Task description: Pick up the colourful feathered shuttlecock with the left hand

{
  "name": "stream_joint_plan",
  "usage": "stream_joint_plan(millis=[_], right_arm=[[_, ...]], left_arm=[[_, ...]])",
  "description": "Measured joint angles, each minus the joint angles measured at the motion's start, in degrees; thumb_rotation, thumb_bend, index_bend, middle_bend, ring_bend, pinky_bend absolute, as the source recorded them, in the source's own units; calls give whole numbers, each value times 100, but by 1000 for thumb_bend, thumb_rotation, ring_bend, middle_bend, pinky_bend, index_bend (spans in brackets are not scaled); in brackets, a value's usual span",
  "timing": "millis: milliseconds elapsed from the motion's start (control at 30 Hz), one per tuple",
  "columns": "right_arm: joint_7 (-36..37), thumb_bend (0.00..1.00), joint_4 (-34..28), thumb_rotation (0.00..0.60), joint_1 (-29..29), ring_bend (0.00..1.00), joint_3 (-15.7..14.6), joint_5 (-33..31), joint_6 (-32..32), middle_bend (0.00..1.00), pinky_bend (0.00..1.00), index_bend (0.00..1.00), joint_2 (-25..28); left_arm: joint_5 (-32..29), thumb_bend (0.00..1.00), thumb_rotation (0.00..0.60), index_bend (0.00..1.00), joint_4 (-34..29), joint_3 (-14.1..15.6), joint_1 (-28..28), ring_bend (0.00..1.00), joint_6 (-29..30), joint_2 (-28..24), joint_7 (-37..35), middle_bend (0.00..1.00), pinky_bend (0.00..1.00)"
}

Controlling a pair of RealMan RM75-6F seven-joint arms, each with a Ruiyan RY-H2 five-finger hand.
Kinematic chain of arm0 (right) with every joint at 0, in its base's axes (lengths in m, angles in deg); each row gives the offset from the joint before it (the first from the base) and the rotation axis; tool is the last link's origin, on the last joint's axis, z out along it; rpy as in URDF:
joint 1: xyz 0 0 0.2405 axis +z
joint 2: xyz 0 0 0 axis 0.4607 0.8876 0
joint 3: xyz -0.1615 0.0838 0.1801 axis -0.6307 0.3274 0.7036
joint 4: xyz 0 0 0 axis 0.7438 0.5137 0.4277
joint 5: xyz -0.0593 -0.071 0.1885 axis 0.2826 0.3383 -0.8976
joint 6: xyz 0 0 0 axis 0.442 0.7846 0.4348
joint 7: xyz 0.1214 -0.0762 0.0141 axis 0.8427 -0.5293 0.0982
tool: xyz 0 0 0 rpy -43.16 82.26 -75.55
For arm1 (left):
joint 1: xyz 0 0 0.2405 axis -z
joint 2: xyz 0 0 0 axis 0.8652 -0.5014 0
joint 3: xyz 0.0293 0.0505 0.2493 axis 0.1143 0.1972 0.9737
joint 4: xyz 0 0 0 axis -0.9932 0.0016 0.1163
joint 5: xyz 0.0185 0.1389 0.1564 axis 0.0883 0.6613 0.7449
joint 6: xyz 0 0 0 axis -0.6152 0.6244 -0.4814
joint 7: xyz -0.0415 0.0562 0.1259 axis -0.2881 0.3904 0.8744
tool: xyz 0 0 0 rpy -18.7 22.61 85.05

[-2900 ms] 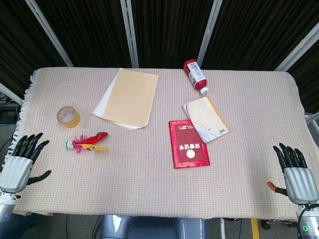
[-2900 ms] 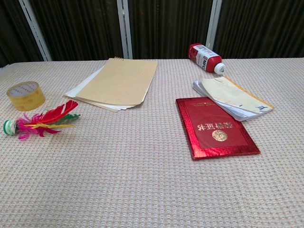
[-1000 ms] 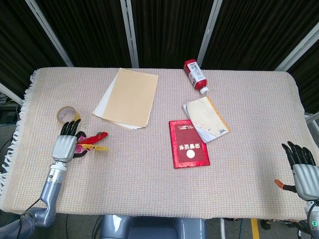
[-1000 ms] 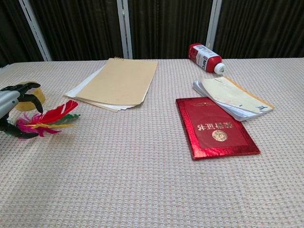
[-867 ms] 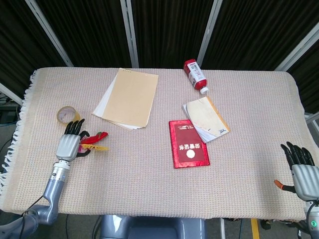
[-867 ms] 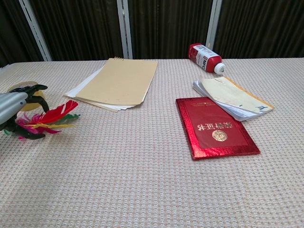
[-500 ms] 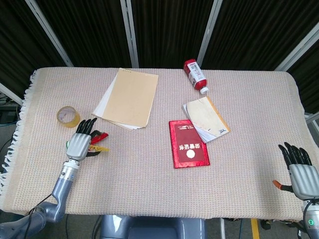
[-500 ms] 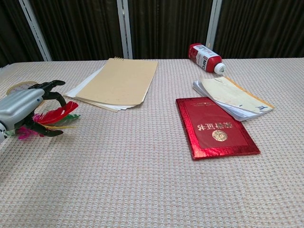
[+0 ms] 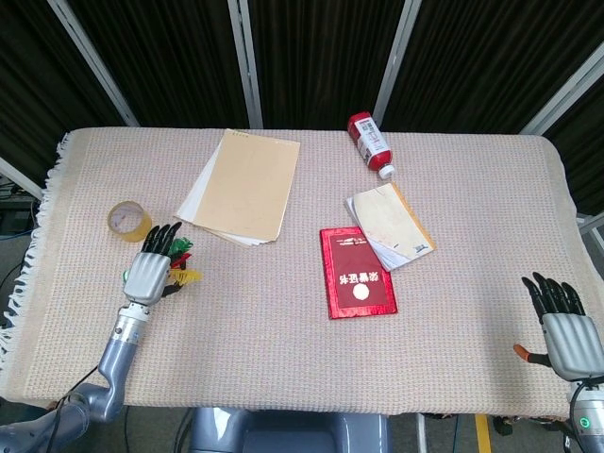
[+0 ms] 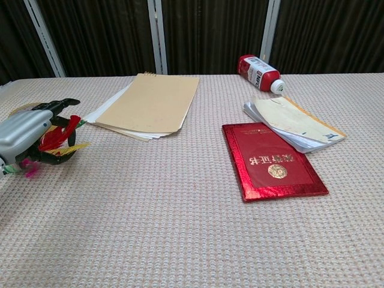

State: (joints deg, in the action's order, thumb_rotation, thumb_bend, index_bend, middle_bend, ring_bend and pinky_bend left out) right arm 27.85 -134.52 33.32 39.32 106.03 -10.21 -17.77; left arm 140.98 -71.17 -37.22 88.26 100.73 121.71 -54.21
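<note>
The shuttlecock (image 9: 185,276) has red, yellow, pink and green feathers and lies at the table's left side. My left hand (image 9: 148,274) covers most of it from above. In the chest view the left hand (image 10: 21,137) has its fingers curled around the shuttlecock (image 10: 60,135), whose red and yellow feathers stick out to the right between them. A bit of pink feather shows under the hand; the base is hidden. My right hand (image 9: 562,326) hovers at the front right edge of the table, fingers apart and holding nothing.
A roll of yellow tape (image 9: 128,220) sits just behind the left hand. A tan paper pad (image 9: 241,186) lies at the back left. A red booklet (image 9: 357,272), a stack of notebooks (image 9: 389,225) and a red bottle (image 9: 371,143) on its side lie mid-right.
The left hand travelled from the table's left edge onto the shuttlecock, then closed its fingers around it. The feathers are now bunched and tilted up. The right hand barely shifted.
</note>
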Motion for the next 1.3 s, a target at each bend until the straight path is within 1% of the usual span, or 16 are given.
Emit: stream_joint_plan(millis=[67,167,300,400,567,633,733,767,867,933,1033,1100,1200,1300], right_arm=[[-19,6,-4,600,-3,0,7,-34,-3,0,0,0,-5],[-26,6,-13,600,-6,0,20,-69,-7,0,0,0,-13],[-85,6,-51,600,-13,0,11,-48,17,0,0,0,-19],[-161,6,-96,600,-16,0,-7,-32,22,0,0,0,-28],[-271,6,-133,600,-13,0,-25,-3,28,0,0,0,-63],[-343,6,-156,600,-4,0,-26,-12,14,0,0,0,-79],[-460,6,-197,600,6,0,-32,-21,1,0,0,0,-108],[-491,6,-210,600,9,0,-36,-19,-1,0,0,0,-120],[-556,6,-248,600,18,0,-48,-1,-5,0,0,0,-149],[-598,7,-268,600,28,0,-47,-4,-14,0,0,0,-161],[-680,8,-278,600,39,0,-31,-64,-35,0,0,0,-184],[-714,12,-265,600,39,0,-21,-101,-38,0,0,0,-206],[-725,17,-244,600,33,0,0,-144,-25,0,0,0,-217],[-705,18,-246,600,13,0,6,-162,4,0,0,0,-201]], left_arm=[[62,445,600,683,-61,45,-39,0,113,-89,-48,66,0],[209,425,600,663,-326,163,-155,0,415,-343,-214,64,0],[492,380,600,610,-788,358,-401,0,1020,-772,-490,60,0],[710,350,600,577,-947,497,-610,0,1529,-1037,-630,53,0],[937,331,600,553,-1030,674,-1018,0,2222,-1405,-853,50,0],[976,329,600,551,-981,715,-1163,0,2403,-1492,-1027,50,0],[966,320,600,530,-778,730,-1265,0,2488,-1516,-1318,34,0],[953,313,600,511,-709,731,-1290,0,2491,-1514,-1415,24,0],[904,272,600,409,-447,718,-1354,0,2498,-1479,-1745,2,0],[869,254,600,368,-280,711,-1389,0,2484,-1441,-2018,0,0],[839,247,600,360,-136,697,-1446,0,2512,-1405,-2478,0,0],[836,245,600,355,-39,688,-1512,0,2635,-1402,-2747,0,0],[850,240,600,342,47,690,-1659,0,2915,-1452,-2909,1,0],[853,239,600,318,171,683,-1825,0,3179,-1525,-2907,9,0]])
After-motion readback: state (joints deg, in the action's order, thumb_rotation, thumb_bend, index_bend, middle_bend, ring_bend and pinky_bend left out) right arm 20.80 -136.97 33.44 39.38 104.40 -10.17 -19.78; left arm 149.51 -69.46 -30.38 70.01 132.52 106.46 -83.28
